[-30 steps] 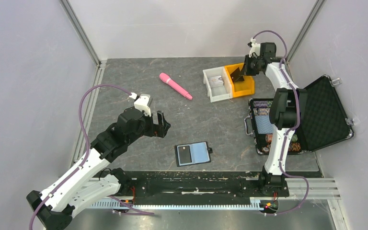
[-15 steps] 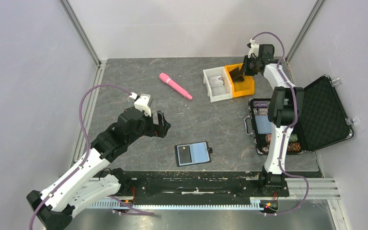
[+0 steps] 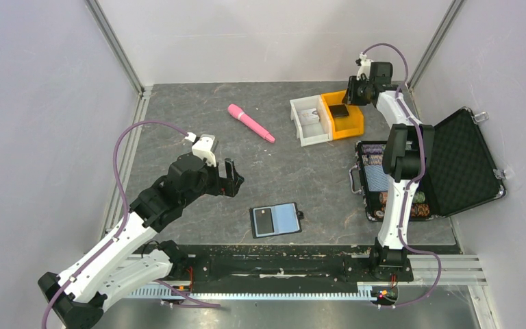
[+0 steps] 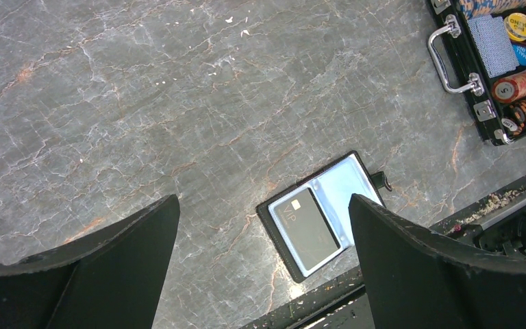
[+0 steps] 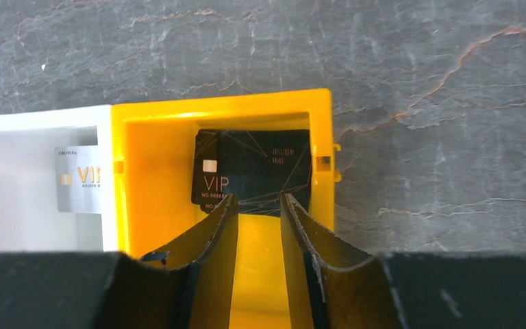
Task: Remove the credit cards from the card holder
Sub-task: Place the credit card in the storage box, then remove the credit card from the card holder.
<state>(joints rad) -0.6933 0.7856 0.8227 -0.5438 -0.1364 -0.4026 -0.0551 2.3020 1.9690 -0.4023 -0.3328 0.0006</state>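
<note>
The card holder (image 3: 276, 220) lies open and flat near the front edge, with bluish panels and a black VIP card (image 4: 309, 228) in one panel. It also shows in the left wrist view (image 4: 349, 188). My left gripper (image 3: 231, 178) is open and empty above the table, up and left of the holder; in its own view (image 4: 263, 200) the holder lies between the fingers, far below. My right gripper (image 3: 351, 92) hovers over the yellow bin (image 3: 351, 129), jaws a little apart and holding nothing. Another black VIP card (image 5: 253, 171) lies flat in that bin (image 5: 151, 178). A silver VIP card (image 5: 79, 188) lies in the white bin (image 3: 309, 116).
A pink pen-like stick (image 3: 251, 123) lies at the back middle. An open black briefcase (image 3: 452, 161) with poker chips and cards stands on the right; its handle end shows in the left wrist view (image 4: 452, 62). The arms' base rail runs along the front edge.
The black card that stood tilted in my right gripper over the yellow bin now lies flat inside it, free of the jaws. The left arm has not moved.
</note>
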